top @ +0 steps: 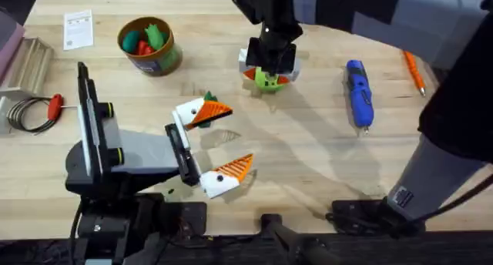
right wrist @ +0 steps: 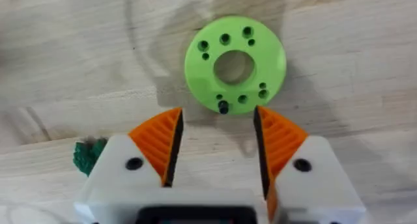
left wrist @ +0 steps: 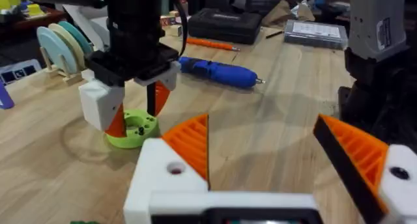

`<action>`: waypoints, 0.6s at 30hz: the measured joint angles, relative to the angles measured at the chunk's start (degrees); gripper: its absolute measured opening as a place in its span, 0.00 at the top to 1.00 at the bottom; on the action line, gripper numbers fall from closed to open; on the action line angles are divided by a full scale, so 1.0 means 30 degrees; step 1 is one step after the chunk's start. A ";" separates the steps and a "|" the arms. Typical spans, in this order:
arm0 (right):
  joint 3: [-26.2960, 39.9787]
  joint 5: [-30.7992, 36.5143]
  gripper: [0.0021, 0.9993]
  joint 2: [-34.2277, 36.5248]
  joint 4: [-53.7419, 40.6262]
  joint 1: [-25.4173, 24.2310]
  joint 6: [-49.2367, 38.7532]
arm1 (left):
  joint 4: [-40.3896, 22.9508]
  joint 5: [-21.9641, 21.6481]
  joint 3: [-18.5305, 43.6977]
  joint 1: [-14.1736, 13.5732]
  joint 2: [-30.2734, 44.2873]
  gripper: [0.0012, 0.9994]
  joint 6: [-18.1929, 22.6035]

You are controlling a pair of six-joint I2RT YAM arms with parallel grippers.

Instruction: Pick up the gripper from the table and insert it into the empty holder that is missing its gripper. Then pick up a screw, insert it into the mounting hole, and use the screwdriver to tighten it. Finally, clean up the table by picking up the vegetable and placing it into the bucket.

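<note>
Now the right tool (right wrist: pixel 218 129) hangs low over the lime-green disc (right wrist: pixel 235 62), far in the middle of the counter (top: pixel 308 149). Its two orange pads are partly open, and it holds nothing. A tiny dark thing sits in one of the disc's holes by the near rim, and it looks like a screw (right wrist: pixel 223 107). The left tool (top: pixel 217 142) is nearer and a bit to the left. It is open very wide and it holds nothing too. The vegetable (top: pixel 208 97) lies flat on the counter, just beside the far finger of the left tool and to the left of the disc. The right wrist view shows a bit of it as a dark green, leafy bump. It is small and slim, so I think it is very light. It is probably hard toy plastic that will not squash, but its knobbly sides could make it twist or pop out of the pads. The best place to hold it seems to be across its thin middle, with the pads down close to the wood. The bucket (top: pixel 149 48) stands far on the left, well apart from the vegetable, and has lighter green and red toy foods inside. The blue screwdriver (top: pixel 358 92) lies to the right of the disc, round and smooth, so it may roll if it gets bumped
</note>
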 joint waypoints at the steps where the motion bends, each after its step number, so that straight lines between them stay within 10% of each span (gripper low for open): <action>1: 0.0000 0.0000 0.36 0.0012 0.0010 0.0000 0.0051 | 0.0000 0.0007 0.0000 0.0000 -0.0005 0.01 -0.0002; 18: 0.0000 0.0000 0.57 0.0765 0.0080 0.0000 0.0128 | 0.0000 0.0000 0.0000 0.0000 -0.0007 0.01 -0.0007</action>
